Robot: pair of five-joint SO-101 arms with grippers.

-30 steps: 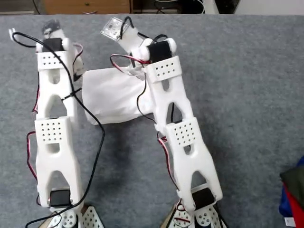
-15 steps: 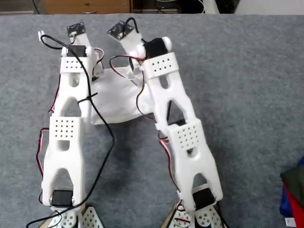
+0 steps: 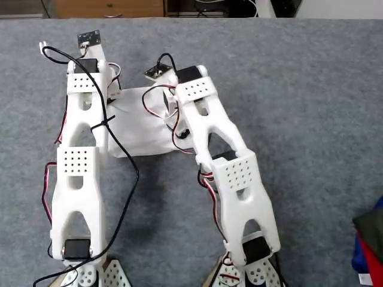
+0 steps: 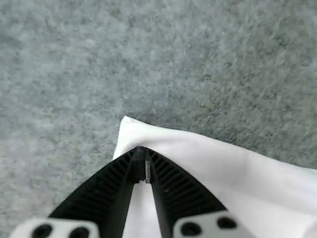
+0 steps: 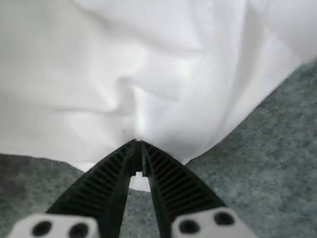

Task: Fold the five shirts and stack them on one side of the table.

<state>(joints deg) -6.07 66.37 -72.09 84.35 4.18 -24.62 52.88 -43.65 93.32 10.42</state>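
Note:
A white shirt (image 3: 140, 128) lies crumpled on the grey table, between the two arms. My left gripper (image 4: 141, 154) is at the shirt's (image 4: 213, 163) far left corner, jaws shut with the cloth edge at their tips. My right gripper (image 5: 138, 144) sits over the shirt's right side, shut on a puckered fold of the white cloth (image 5: 124, 64). In the high view both wrists hang over the shirt and its upper edge shows between them.
A pile of dark green, red and blue shirts (image 3: 370, 242) lies at the table's near right edge. Grey table surface (image 3: 299, 119) stretches open to the right. Wooden furniture (image 3: 108, 8) stands behind the far edge.
The left arm swung right, onto the shirt's far left corner. The right wrist drew back from the far edge toward the shirt's middle, bunching the cloth.

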